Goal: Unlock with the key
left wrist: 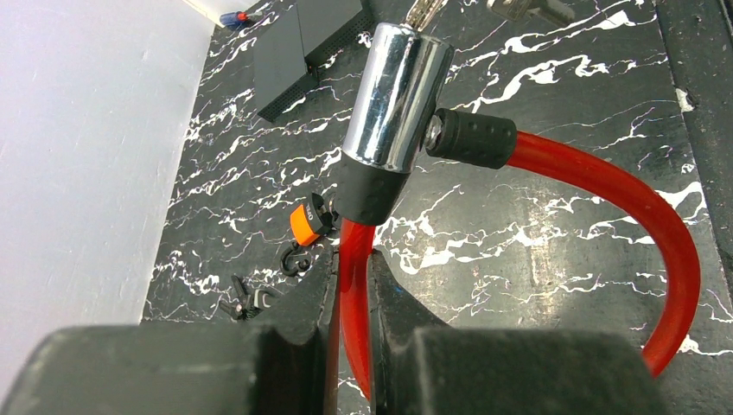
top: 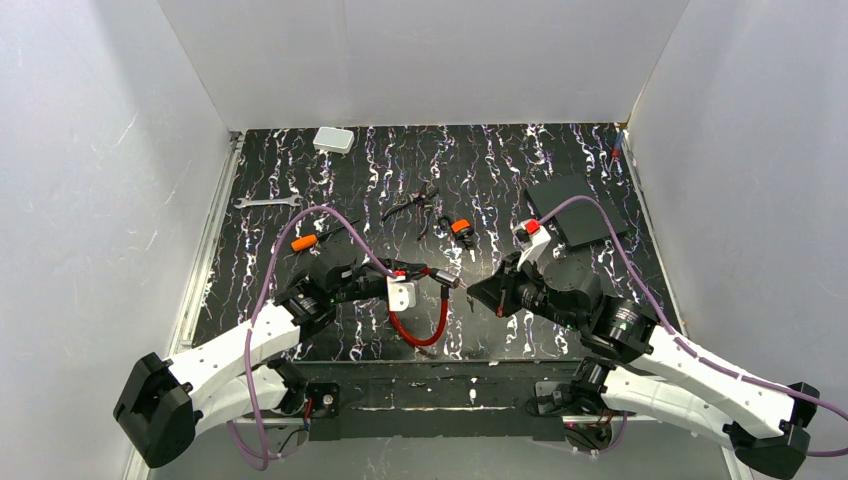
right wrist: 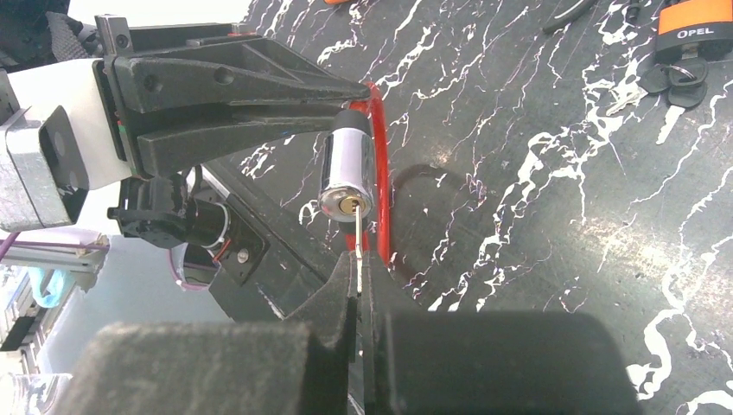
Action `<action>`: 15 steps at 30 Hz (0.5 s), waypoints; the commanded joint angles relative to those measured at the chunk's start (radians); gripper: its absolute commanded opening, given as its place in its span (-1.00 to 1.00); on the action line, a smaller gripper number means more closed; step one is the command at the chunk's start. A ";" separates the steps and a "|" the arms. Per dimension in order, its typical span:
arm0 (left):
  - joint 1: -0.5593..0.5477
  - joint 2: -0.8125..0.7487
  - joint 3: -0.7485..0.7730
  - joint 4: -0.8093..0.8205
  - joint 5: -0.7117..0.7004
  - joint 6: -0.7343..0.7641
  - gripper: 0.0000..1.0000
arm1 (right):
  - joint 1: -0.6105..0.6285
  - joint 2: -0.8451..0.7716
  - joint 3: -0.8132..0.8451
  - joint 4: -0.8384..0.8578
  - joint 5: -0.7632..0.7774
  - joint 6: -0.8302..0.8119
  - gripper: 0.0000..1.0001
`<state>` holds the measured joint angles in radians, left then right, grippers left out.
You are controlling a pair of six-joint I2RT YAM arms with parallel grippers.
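My left gripper [left wrist: 354, 259] is shut on the red cable [left wrist: 605, 186] of a cable lock and holds it above the table, just below the chrome lock cylinder [left wrist: 396, 95]. In the right wrist view the cylinder [right wrist: 350, 169] faces me with its brass keyhole [right wrist: 348, 205]. My right gripper [right wrist: 359, 285] is shut on the key, with only its thin metal blade [right wrist: 358, 251] showing. The blade tip reaches the keyhole; how far in it sits I cannot tell. From above, the red loop [top: 432, 325] hangs between the left gripper [top: 408, 275] and the right gripper [top: 475, 293].
Black-handled pliers [top: 415, 207] and a black-and-orange piece with spare keys [top: 461, 228] lie behind the lock. A wrench [top: 265, 202] and an orange-handled screwdriver [top: 315, 238] lie to the left, a black box to the right and a white box [top: 333, 139] farther back.
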<state>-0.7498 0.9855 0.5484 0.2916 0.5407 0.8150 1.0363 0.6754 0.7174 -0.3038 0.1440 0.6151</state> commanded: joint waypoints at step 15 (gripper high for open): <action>-0.006 -0.020 -0.007 0.046 0.011 0.009 -1.00 | 0.002 0.032 0.077 0.031 -0.022 -0.025 -0.97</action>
<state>-0.7502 0.9855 0.5468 0.2916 0.5358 0.8185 1.0363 0.6991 0.7357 -0.3153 0.1280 0.6079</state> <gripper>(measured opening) 0.069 0.032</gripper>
